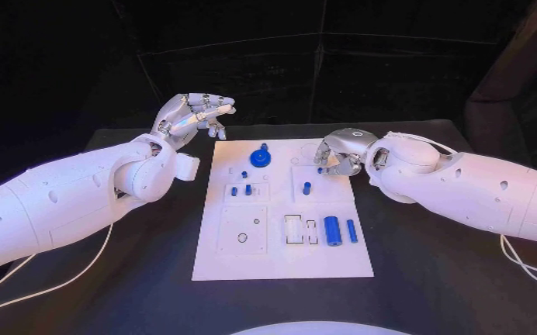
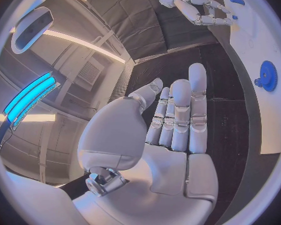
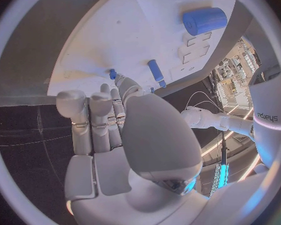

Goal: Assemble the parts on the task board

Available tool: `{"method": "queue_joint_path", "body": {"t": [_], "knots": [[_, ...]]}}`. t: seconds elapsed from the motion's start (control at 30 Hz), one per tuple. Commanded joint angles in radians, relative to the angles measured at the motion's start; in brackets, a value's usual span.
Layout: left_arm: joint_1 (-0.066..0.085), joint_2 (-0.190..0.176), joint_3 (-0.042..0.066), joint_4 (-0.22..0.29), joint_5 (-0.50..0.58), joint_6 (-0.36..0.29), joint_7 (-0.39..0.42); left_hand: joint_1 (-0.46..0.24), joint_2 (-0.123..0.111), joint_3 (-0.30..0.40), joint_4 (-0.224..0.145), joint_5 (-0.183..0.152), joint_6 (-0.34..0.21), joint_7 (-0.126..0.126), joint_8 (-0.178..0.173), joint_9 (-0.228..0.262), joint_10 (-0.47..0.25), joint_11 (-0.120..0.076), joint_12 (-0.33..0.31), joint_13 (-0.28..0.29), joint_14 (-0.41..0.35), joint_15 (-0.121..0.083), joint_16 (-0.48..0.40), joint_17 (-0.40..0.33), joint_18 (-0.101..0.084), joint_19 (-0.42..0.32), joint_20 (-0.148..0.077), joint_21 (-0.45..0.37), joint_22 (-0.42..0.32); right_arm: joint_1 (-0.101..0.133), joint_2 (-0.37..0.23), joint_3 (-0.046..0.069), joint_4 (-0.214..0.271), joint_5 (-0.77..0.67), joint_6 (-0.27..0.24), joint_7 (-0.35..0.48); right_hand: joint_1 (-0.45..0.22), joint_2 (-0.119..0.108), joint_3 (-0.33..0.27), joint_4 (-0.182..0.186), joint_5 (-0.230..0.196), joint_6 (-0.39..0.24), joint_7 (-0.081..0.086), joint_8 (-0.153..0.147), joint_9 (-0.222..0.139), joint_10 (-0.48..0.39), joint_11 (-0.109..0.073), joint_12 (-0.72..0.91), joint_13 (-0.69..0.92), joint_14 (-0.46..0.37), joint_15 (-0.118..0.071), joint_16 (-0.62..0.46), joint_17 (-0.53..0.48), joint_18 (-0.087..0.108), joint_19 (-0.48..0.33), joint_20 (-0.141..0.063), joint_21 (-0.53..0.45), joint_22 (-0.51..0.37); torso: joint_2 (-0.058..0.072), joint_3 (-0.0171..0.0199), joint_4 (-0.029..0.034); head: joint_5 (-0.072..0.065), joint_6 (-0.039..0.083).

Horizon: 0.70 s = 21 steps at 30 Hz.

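On the black surface (image 1: 134,257) lies the white task board (image 1: 280,261), its blue parts (image 1: 332,231) scattered across it. Left hand (image 1: 192,116) hovers off the board's far left corner, fingers released and empty. Right hand (image 1: 339,153) curls over the board's far right edge; whether its fingers grasp anything I cannot tell.

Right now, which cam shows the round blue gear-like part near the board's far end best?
Head view: the blue gear-like part stands unblocked on the white task board, with neighbours visible. The left wrist view catches it at the rim, distorted. In the right wrist view I cannot pick it out.
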Motion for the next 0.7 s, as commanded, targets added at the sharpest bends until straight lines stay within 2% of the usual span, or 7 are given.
{"method": "queue_joint_path", "body": {"t": [0.03, 0.37, 0.6, 0.7], "knots": [[0.001, -0.001, 0.000, -0.002, 0.035, 0.025, 0.029, -0.011, 0.003, -0.006, -0.001, 0.003, 0.005, 0.003, 0.004, -0.001, 0.005, 0.002, 0.006, 0.001, -0.007, 0.001, -0.005, -0.004, 0.014, -0.007, -0.003, -0.006, -0.001, -0.001, 0.005, 0.000, -0.002, -0.038, 0.022, -0.011, -0.001, -0.010, 0.011, -0.002, -0.005, -0.001, 0.007, -0.006, 0.000, 0.001, 0.008, -0.005, -0.006, 0.005, 0.006, 0.006, 0.002, -0.017, 0.004, 0.002, 0.008, 0.003, 0.000, 0.0011, -0.0020, 0.002, 0.002], [0.001, -0.001, 0.000, -0.011, 0.036, 0.029, 0.022, -0.011, 0.002, -0.008, -0.001, 0.003, 0.005, 0.002, 0.005, -0.001, 0.004, 0.002, 0.008, 0.001, -0.010, 0.001, -0.007, -0.008, 0.013, -0.007, -0.003, -0.008, -0.003, -0.011, 0.020, 0.000, -0.012, -0.047, 0.052, -0.021, -0.003, -0.012, 0.051, -0.013, -0.012, 0.016, 0.008, -0.010, 0.002, 0.014, 0.009, -0.013, -0.036, 0.004, 0.007, 0.016, 0.010, -0.017, 0.003, 0.005, 0.017, 0.013, 0.001, 0.0007, -0.0019, 0.003, -0.003], [0.001, 0.002, -0.001, -0.015, 0.036, 0.024, 0.020, -0.009, 0.001, -0.011, -0.002, 0.004, 0.001, 0.003, 0.003, -0.002, -0.002, 0.003, 0.008, 0.001, -0.012, 0.002, -0.008, -0.010, 0.013, -0.008, -0.003, -0.011, -0.005, -0.020, 0.030, 0.000, -0.020, -0.052, 0.067, -0.023, 0.000, -0.003, 0.108, -0.031, -0.037, 0.050, 0.000, -0.006, 0.006, 0.050, 0.001, -0.012, -0.056, 0.017, -0.001, 0.076, 0.066, -0.028, 0.028, 0.000, 0.067, 0.085, 0.000, 0.0021, -0.0032, 0.005, -0.008], [0.001, 0.002, -0.001, -0.016, 0.036, 0.023, 0.019, -0.009, 0.002, -0.011, -0.002, 0.004, 0.000, 0.004, 0.003, -0.002, -0.003, 0.003, 0.009, 0.000, -0.013, 0.002, -0.008, -0.011, 0.013, -0.008, -0.003, -0.012, -0.006, -0.022, 0.034, 0.000, -0.026, -0.058, 0.074, -0.027, -0.003, -0.001, 0.132, -0.039, -0.043, 0.064, -0.003, -0.004, 0.007, 0.064, -0.003, -0.013, -0.064, 0.019, -0.003, 0.092, 0.082, -0.032, 0.035, -0.002, 0.085, 0.109, 0.000, 0.0013, -0.0033, 0.004, -0.009]]}}
